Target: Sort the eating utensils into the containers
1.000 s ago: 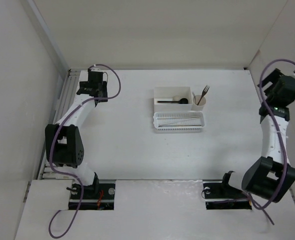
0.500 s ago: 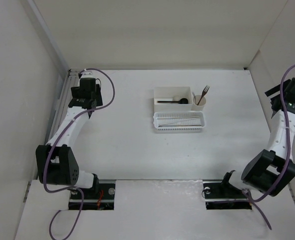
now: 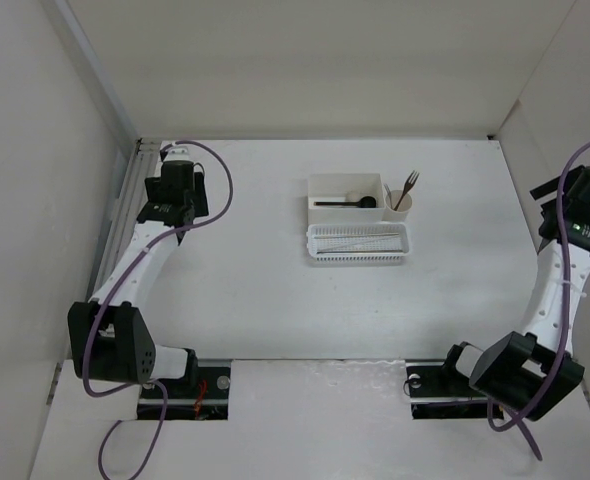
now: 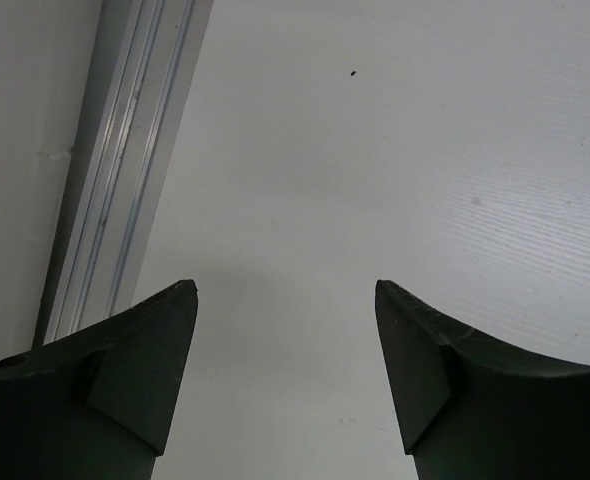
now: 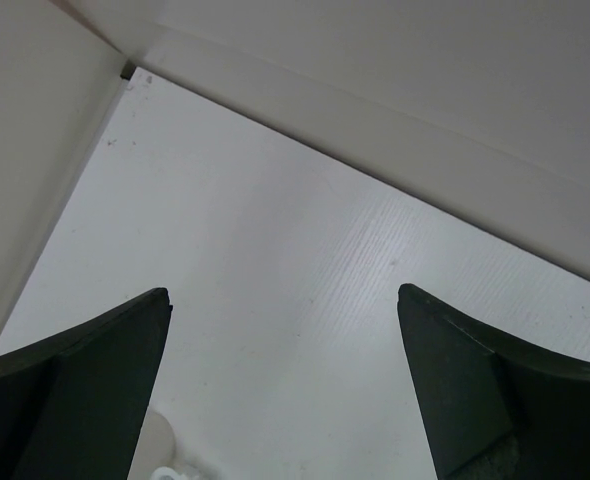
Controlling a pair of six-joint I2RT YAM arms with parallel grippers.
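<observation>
The white box (image 3: 327, 187) stands at mid-table with a black spoon (image 3: 347, 203) lying in it. The beige cup (image 3: 399, 208) beside it holds dark forks (image 3: 410, 184) upright. The white perforated basket tray (image 3: 358, 258) in front holds thin sticks (image 3: 355, 236). My left gripper (image 3: 171, 197) is open and empty over bare table at the far left, seen in the left wrist view (image 4: 283, 290). My right gripper (image 3: 575, 208) is open and empty by the right wall, seen in the right wrist view (image 5: 283, 292). No utensil lies loose on the table.
An aluminium rail (image 4: 115, 200) runs along the table's left edge, just left of my left gripper. Side walls and a back wall (image 5: 395, 70) enclose the table. A small pale rounded thing (image 5: 160, 440) shows at the bottom of the right wrist view; I cannot tell what it is.
My left gripper has moved left and nearer, toward the rail. My right gripper has moved nearer. The containers and utensils have not moved.
</observation>
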